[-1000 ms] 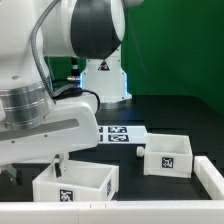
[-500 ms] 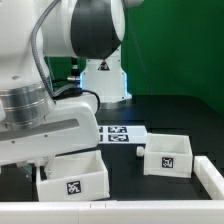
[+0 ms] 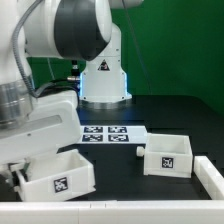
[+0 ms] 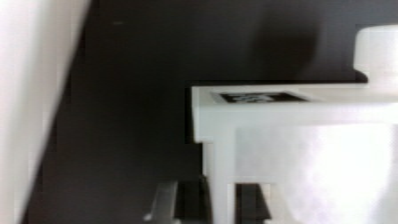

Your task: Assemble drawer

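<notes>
Arm: white Panda, fills the exterior view's left and top and reaches down to the near edge. No maker's name can be read on its shell.

Surface: black, matte, with a green backdrop behind it.

Arm base: white, standing at the back. It carries a dark triangular warning label. The symbol inside is too small to make out.

Rail: a white raised strip along the exterior view's right near corner.

Marker board: flat on the surface at centre, with four black-and-white square tags in a row of pairs. Patterns only, no letters.

Held tray: a white open-top box of the drawer set, at the exterior view's lower left under the arm's wrist, turned askew. One square tag is on its near wall, skewed with the box. In the wrist view the tray is a blurred white block with a tag on its upper face.

Second tray: a white open-top box standing level on the surface at the exterior view's right, well apart from the held one and just beside the marker board's end. A tag faces the camera.

Fingers: closed on a thin white wall of the held tray, one finger either side of it. In the exterior view they show in part at the tray's left wall.
</notes>
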Available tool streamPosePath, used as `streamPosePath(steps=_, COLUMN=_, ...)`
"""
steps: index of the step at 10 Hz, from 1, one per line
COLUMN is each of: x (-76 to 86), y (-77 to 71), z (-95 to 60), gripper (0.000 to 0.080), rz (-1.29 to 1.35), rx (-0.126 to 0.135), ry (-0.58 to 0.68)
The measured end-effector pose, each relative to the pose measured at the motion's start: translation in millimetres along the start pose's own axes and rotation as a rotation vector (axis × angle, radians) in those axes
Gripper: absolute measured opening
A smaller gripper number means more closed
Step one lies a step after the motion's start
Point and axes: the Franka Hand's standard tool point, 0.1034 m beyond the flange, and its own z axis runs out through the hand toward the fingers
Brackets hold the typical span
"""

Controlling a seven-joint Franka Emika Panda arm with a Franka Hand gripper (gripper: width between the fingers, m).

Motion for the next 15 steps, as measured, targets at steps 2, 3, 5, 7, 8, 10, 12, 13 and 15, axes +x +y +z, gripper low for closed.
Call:
streamPosePath(steps=2, x=-12.5, y=16.4, z=-0.8, gripper=0.0037, rz=0.016, rx=-0.012, ry=-0.001)
streamPosePath(steps=3, x=-17.4, y=21.7, z=-1.0, gripper=0.0037, rz=0.022, rx=-0.014, ry=-0.002)
streamPosePath(steps=5, x=-17.0, y=21.1, z=-0.9, gripper=0.0038, rz=0.023, rx=-0.013, ry=-0.001)
streamPosePath(steps=7, x=-13.9, y=15.0, z=0.5, gripper=0.0231, rz=0.017, rx=-0.002, ry=-0.002)
streamPosePath(steps=8, x=-11.1, y=11.0, z=1.2, gripper=0.0231, rz=0.011, rx=0.004, ry=-0.001)
streamPosePath(steps=10, x=1.8, y=-2.1, z=-5.9, gripper=0.0548, rz=0.018, rx=0.004, ry=0.008)
streamPosePath(steps=12, x=19.8, y=-20.9, z=-35.1, gripper=0.0629, rz=-0.01, rx=-0.012, ry=0.033)
streamPosePath(steps=13, x=25.9, y=-26.4, z=-49.2, gripper=0.0643, rz=-0.01, rx=-0.011, ry=0.039)
streamPosePath(steps=15, x=41.8, y=-42.9, z=-65.0, gripper=0.0649, rz=-0.01, rx=-0.022, ry=0.058)
